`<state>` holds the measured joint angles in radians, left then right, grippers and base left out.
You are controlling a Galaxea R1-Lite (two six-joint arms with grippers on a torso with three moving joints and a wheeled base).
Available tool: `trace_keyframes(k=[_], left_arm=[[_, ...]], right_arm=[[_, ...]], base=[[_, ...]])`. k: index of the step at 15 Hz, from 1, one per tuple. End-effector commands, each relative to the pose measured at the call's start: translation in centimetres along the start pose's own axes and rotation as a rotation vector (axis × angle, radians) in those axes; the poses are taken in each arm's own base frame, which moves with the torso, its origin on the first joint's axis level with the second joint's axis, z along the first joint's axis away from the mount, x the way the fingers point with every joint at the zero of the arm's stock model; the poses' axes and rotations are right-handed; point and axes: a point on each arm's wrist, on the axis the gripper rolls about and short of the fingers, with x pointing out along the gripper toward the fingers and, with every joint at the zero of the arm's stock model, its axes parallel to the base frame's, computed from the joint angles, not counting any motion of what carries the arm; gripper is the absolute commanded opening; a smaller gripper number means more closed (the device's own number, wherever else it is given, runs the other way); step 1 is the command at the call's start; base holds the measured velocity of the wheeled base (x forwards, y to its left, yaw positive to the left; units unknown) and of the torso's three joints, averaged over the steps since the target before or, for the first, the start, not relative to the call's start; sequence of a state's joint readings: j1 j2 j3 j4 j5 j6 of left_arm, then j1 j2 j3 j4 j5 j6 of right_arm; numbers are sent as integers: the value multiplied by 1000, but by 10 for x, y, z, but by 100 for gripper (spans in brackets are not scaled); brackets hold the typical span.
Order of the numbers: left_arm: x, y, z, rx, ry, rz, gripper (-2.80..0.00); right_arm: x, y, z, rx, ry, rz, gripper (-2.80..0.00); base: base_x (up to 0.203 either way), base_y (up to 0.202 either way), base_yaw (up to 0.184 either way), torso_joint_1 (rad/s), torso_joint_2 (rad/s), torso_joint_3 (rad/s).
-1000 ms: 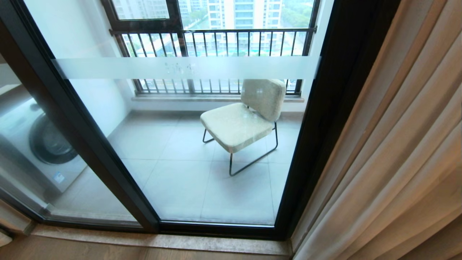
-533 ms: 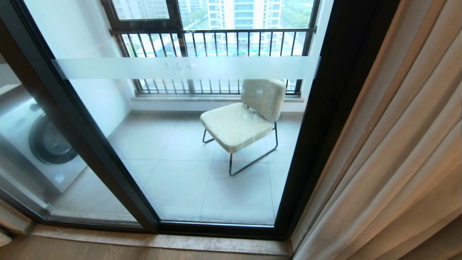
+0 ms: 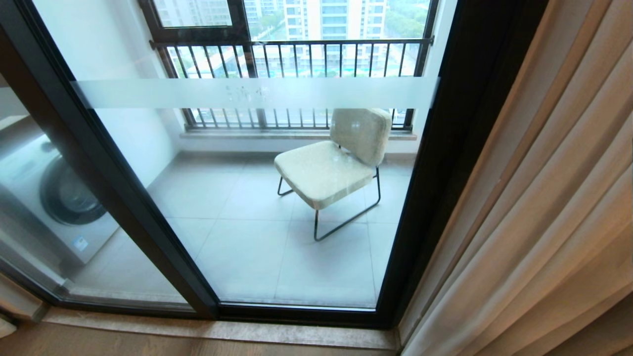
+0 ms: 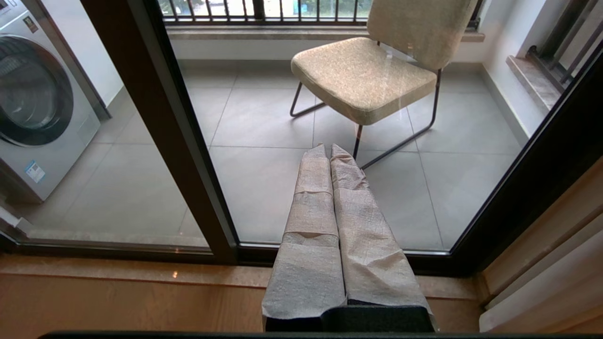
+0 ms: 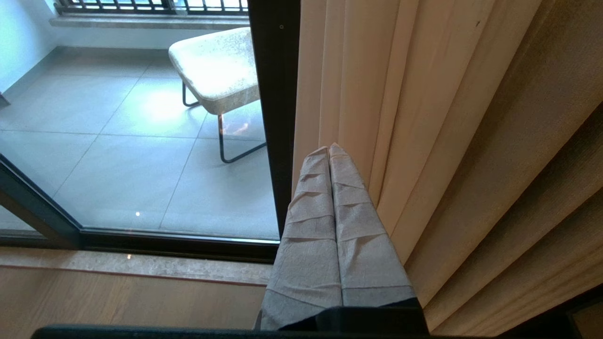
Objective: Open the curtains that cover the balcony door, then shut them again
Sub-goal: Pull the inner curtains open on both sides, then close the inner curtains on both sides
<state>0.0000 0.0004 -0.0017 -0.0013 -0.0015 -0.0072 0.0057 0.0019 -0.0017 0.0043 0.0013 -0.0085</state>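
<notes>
The curtains (image 3: 539, 207) hang bunched in beige pleats just to the right of the balcony door (image 3: 257, 198), leaving its glass uncovered. The door's black frame stands against the curtain's inner edge, and a frosted band (image 3: 257, 92) crosses the glass.

My right gripper (image 5: 330, 149) points at the curtain's inner folds beside the door frame, its cloth-wrapped fingers pressed together and pinching nothing; whether the tips touch the fabric I cannot tell. My left gripper (image 4: 330, 149) faces the door glass further left, fingers also pressed together and empty, above the stone sill (image 4: 141, 275) at the door's foot.

Beyond the door, a padded chair (image 3: 331, 165) on thin metal legs sits on the grey tiled floor (image 3: 237, 237). A washing machine (image 3: 54, 198) stands behind the door's left pane, and a black-barred railing window (image 3: 292, 59) lies behind the chair.
</notes>
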Motion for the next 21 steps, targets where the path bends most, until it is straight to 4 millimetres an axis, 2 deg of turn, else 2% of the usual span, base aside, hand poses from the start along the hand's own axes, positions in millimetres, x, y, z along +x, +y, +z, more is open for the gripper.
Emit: trace_keyframes(k=[1,21], left_arm=[[0,0,0,0,-1,0,-280],[0,0,0,1,-1,0,-280]], right_arm=[[0,0,0,-1,0,1,-280],[0,0,0,-2,0,1,-280]], base=[[0,0,0,0,0,0],[0,0,0,0,0,0]])
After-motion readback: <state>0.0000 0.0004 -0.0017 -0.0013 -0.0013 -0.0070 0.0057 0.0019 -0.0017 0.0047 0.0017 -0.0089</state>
